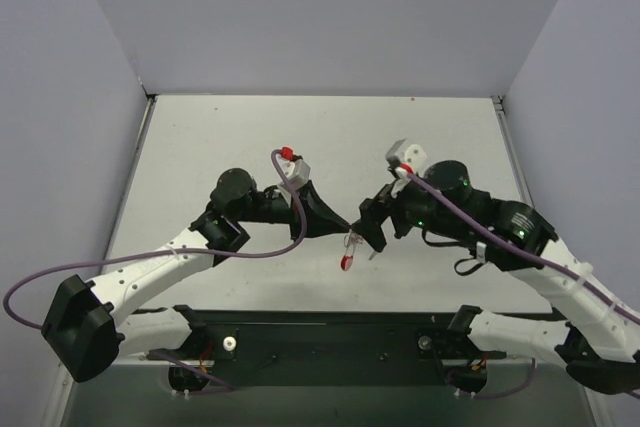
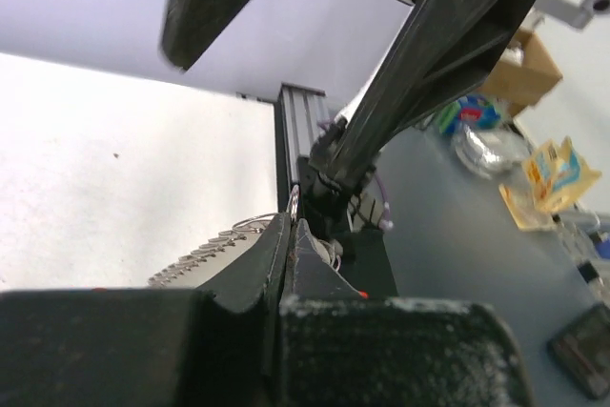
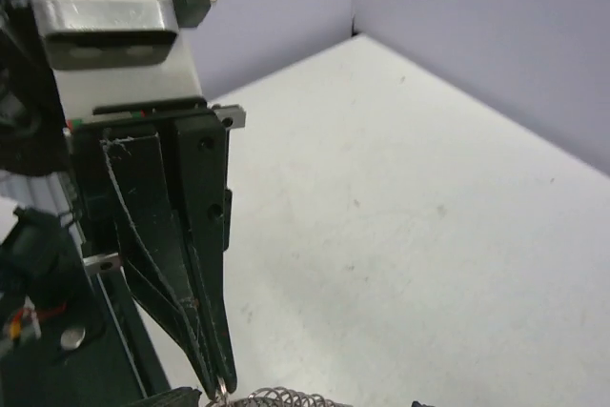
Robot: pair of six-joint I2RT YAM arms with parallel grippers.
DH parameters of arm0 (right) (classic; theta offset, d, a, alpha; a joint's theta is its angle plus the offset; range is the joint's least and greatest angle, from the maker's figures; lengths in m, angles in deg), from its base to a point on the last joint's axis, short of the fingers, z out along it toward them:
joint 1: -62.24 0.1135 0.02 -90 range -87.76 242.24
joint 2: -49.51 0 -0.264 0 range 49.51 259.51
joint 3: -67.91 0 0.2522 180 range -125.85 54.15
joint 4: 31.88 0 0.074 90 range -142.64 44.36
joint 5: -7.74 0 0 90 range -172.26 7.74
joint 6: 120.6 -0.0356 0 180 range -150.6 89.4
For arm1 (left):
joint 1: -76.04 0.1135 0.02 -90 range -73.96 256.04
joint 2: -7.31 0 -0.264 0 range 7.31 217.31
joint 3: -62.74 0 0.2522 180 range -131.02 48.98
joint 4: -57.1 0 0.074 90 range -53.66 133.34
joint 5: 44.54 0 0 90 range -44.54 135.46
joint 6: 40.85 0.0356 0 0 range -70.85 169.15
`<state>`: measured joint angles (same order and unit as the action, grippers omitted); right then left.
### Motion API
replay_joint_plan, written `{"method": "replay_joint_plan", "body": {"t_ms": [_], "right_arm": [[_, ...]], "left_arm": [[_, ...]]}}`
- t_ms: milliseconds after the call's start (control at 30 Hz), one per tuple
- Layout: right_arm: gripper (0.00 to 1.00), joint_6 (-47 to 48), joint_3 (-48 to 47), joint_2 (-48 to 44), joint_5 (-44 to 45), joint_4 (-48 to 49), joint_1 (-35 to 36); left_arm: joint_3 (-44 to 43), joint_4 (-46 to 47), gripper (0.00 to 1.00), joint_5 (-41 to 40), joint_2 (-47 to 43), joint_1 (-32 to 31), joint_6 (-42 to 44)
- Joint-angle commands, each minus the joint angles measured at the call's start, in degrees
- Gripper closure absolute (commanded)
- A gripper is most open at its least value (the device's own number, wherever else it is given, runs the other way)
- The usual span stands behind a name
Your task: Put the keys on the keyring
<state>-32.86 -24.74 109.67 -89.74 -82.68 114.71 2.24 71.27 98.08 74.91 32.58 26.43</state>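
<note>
- Keyring (image 2: 205, 256), a thin coiled wire loop, hangs at the tips of the left gripper (image 1: 340, 228), above the white table (image 1: 250, 137).
- The left gripper is clamped on that wire loop, its two fingers pressed flat together.
- The right gripper (image 1: 375, 239) faces the left gripper almost tip to tip, with its fingers spread wide. One fingertip ends close beside the pinched loop.
- A small red piece (image 1: 346, 262) dangles just below the left gripper's tips. Whether it is the lone key's tag or part of the red loop cannot be told.
</note>
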Motion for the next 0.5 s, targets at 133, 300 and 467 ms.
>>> {"method": "replay_joint_plan", "body": {"t_ms": [133,300,467], "right_arm": [[0.10,-6.43,11.03,-11.73,5.47,23.32,-0.35],[0.16,-8.11,12.53,-10.59,1.34,26.84,-0.35],[0.31,-8.20,13.68,-10.33,0.01,29.56,-0.35]], "left_arm": [[7.44,28.40,1.00,-15.87,-4.14,-0.22,-14.88],[10.17,39.29,1.00,-22.37,-2.73,-0.39,-20.43],[13.86,47.74,1.00,-28.97,-3.08,-0.83,-23.51]]}}
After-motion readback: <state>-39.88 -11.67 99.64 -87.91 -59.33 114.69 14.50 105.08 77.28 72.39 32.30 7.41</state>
